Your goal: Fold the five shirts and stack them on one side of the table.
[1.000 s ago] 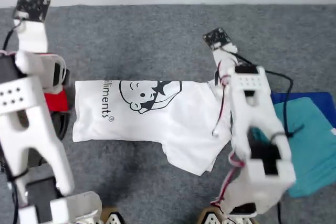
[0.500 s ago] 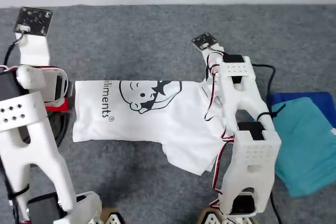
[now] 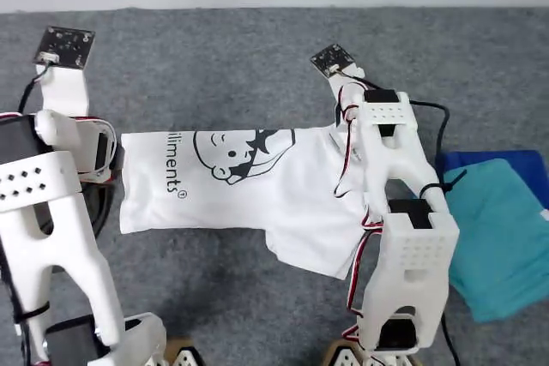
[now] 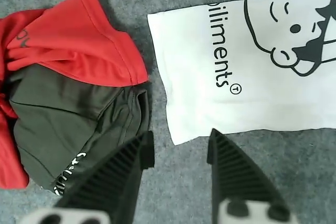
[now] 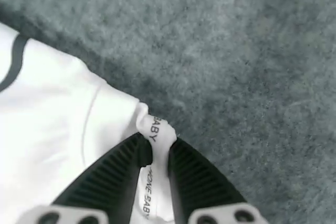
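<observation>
A white shirt [image 3: 249, 186] with a black cartoon print lies spread flat on the grey carpet between the two arms. My right gripper [image 5: 157, 148] is shut on the shirt's neck label [image 5: 156, 129], at the white shirt [image 5: 47, 119] edge nearest the right arm [image 3: 390, 152]. My left gripper [image 4: 179, 139] stands open well above the carpet, off the hem corner of the white shirt [image 4: 252, 77], with nothing between its fingers. A crumpled red shirt [image 4: 79, 45] and a dark shirt [image 4: 68, 124] lie beside that corner.
A teal shirt [image 3: 493, 237] lies folded on a blue one [image 3: 480, 160] at the right side of the table. The left arm [image 3: 51, 212] covers the red and dark pile in the high view. Bare carpet stretches behind the white shirt.
The right arm came down a little to the white shirt's neck edge, which it has now gripped. The left arm shifted a little and now covers the red shirt.
</observation>
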You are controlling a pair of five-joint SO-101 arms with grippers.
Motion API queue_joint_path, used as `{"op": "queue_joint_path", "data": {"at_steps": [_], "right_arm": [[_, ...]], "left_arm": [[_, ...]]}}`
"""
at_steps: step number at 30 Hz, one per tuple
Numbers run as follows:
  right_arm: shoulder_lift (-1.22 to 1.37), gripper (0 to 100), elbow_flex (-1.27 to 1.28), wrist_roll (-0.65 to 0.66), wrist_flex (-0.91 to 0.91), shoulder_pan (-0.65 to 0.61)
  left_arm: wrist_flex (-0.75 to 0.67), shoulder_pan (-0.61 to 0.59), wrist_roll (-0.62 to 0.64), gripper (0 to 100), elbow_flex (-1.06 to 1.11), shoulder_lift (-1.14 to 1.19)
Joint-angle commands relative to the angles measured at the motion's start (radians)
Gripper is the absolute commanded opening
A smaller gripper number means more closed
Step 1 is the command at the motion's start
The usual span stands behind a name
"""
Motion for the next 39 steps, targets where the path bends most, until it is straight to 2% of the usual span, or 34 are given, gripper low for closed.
{"op": "queue_joint_path", "data": {"at_steps": [1, 5, 10, 16, 22, 28, 29, 33, 36, 39], "right_arm": [[-0.004, 1.9, -0.037, -0.044, -0.065, 0.054], [-0.004, 3.6, -0.034, -0.063, -0.099, 0.096], [-0.012, 23.2, -0.034, -0.064, -0.044, 0.094], [-0.087, 23.2, -0.057, -0.061, 0.211, 0.091], [-0.292, 23.2, -0.052, -0.052, 0.467, 0.094], [-0.506, 23.2, -0.048, -0.025, 0.639, 0.087], [-0.526, 23.1, -0.029, 0.000, 0.664, 0.084], [-0.579, 22.6, 0.176, 0.256, 0.733, 0.001], [-0.653, 16.9, 0.396, 0.397, 0.716, -0.091], [-0.762, 15.1, 0.611, 0.428, 0.653, -0.193]], "left_arm": [[0.009, 0.003, -0.009, 17, 0.001, -0.035], [0.009, 0.003, -0.009, 17, 0.001, -0.035], [0.009, 0.003, -0.009, 17, 0.001, -0.035], [0.009, 0.003, -0.009, 17, 0.001, -0.035], [0.009, 0.003, -0.009, 17, 0.002, -0.035], [0.009, 0.003, -0.009, 17, 0.002, -0.035], [0.009, 0.003, -0.009, 17, 0.002, -0.035], [0.009, 0.003, -0.009, 17, 0.002, -0.034], [0.009, 0.003, -0.009, 17, 0.004, -0.035], [0.009, 0.003, -0.009, 17, 0.013, -0.035]]}}
